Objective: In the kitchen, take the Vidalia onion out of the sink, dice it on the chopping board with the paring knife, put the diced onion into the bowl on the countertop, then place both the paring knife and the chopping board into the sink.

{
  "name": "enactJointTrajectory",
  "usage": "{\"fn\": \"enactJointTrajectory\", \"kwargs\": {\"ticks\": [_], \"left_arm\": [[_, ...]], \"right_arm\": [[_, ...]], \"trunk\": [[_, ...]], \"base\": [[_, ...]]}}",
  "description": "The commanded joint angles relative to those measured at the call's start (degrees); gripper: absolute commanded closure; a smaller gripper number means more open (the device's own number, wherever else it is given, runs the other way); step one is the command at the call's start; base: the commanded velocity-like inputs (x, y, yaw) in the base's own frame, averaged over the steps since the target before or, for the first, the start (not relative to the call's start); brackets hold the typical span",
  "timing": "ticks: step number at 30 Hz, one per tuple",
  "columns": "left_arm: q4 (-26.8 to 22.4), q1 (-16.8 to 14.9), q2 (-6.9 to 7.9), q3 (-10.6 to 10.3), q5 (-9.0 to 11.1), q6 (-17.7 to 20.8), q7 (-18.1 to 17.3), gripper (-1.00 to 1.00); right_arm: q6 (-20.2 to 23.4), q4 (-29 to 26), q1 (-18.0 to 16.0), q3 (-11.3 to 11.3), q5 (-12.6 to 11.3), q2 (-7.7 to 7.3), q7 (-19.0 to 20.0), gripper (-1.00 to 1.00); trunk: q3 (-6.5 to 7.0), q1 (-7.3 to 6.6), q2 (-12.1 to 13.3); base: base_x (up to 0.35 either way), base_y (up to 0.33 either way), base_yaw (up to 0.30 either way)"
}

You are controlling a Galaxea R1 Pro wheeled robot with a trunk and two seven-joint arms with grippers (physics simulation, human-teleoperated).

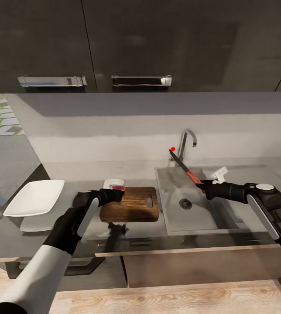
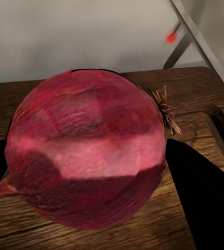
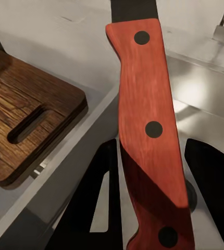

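1. Left claw (image 1: 116, 192) clamped on the Vidalia onion (image 2: 86, 148), pinning the red bulb against the chopping board (image 1: 134, 205) at its far left corner, dark fingers (image 2: 203, 198) flanking both sides.
2. Right claw (image 1: 205, 186) closed on the paring knife (image 1: 185, 168), gripping the reddish-brown handle (image 3: 151, 125); blade pointing up and away toward the faucet (image 1: 186, 144), poised in the air above the sink (image 1: 175, 218).
3. Chopping board flat on the desk (image 1: 70, 172), just left of the sink, handle slot at the end nearest the basin.
4. Key relation: onion well to the left of the knife, across the board's whole length; knife's long axis angled up and back, not yet turned toward the bulb.
5. Likely next: right arm carrying the blade leftward and tipping it down over the held onion.
6. White bowl (image 1: 35, 198) waiting further left on the desk, apart from the board.
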Motion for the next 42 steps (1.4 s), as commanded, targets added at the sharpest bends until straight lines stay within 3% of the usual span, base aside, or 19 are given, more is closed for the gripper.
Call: {"fn": "enactJointTrajectory", "kwargs": {"ticks": [1, 8, 11, 16, 35, 42], "left_arm": [[2.73, -1.1, -0.09, 0.06, -0.15, -1.06, 0.05, 1.0], [3.59, -1.48, -0.92, 0.06, -0.15, -2.02, 0.13, 1.0], [5.03, -1.8, -2.63, 0.06, -0.2, -2.13, 0.13, 1.0], [6.83, -2.68, -3.66, 0.01, -0.23, -2.19, 0.14, 1.0], [8.94, -2.99, -3.97, 0.02, -0.24, -2.24, 0.14, 1.0], [12.31, -3.95, -3.94, 0.02, -0.24, -3.97, 0.14, 1.0]], "right_arm": [[0.37, -0.03, -0.07, 0.07, -0.36, -0.01, -0.08, 1.0], [0.37, -0.03, -0.07, 0.07, -0.36, 0.0, -0.08, 1.0], [0.37, -0.03, -0.07, 0.07, -0.36, 0.0, -0.08, 1.0], [0.37, -0.03, -0.07, 0.07, -0.36, 0.0, -0.08, 1.0], [0.29, -0.03, -0.07, 0.07, -0.35, 0.0, -0.08, 1.0], [0.29, -0.04, -0.07, 0.07, -0.36, 0.0, -0.08, 1.0]], "trunk": [[-0.12, 0.03, -0.12], [-0.12, 0.03, -0.12], [-0.12, 0.03, -0.12], [-0.12, 0.03, -0.12], [-0.12, 0.03, -0.12], [-0.12, 0.03, -0.12]], "base": [[0.0, 0.0, 0.0], [0.0, 0.0, 0.0], [0.0, 0.0, 0.0], [0.0, 0.0, 0.0], [0.0, 0.0, 0.0], [0.0, 0.0, 0.0]]}}
